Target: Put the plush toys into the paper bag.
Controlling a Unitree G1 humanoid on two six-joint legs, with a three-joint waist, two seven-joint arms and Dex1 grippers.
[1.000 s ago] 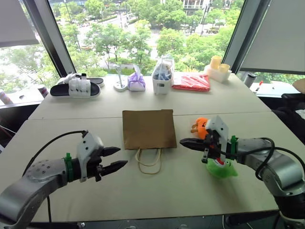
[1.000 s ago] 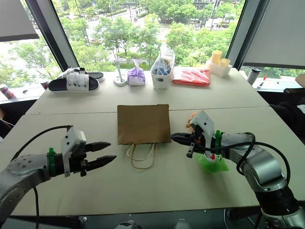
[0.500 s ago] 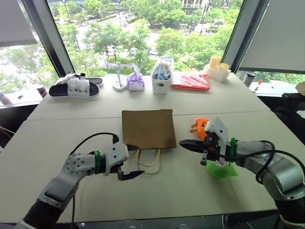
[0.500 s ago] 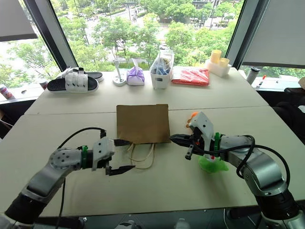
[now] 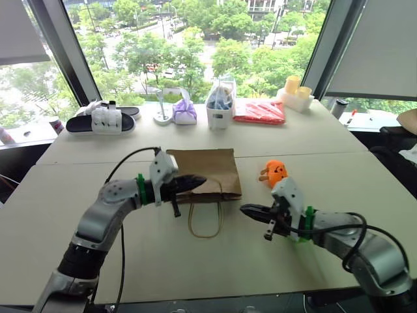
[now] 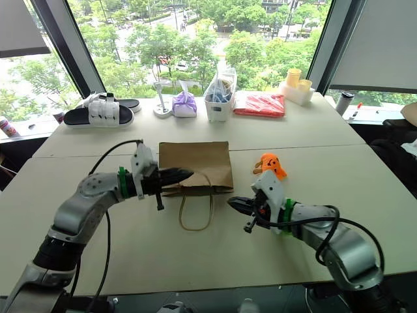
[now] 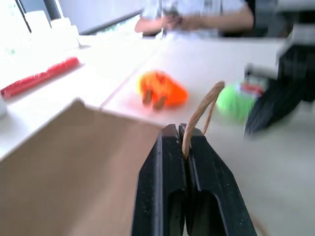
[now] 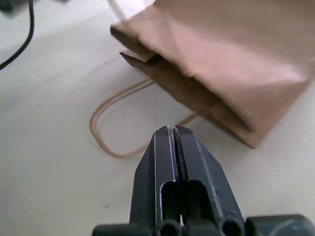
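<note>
The left gripper (image 7: 182, 135) is pinched on a cord handle (image 7: 202, 115) of the paper bag (image 5: 203, 171), presumably so the mouth can be lifted open. The right gripper (image 8: 173, 132), jaws pressed together and empty, is aimed at that mouth. A second earlier the left jaws were spread beside the flat bag; the orange toy (image 5: 274, 172) lies right of it, the green toy (image 7: 237, 100) beyond the handle.

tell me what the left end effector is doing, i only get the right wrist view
Observer: The left end effector is shut on a cord handle of the paper bag.
Operator: where's the orange toy
Observer: The orange toy lies on the table, to the right of the bag and apart from it.
Operator: and the green one
Observer: The green toy lies on the table close to the right end effector.
</note>
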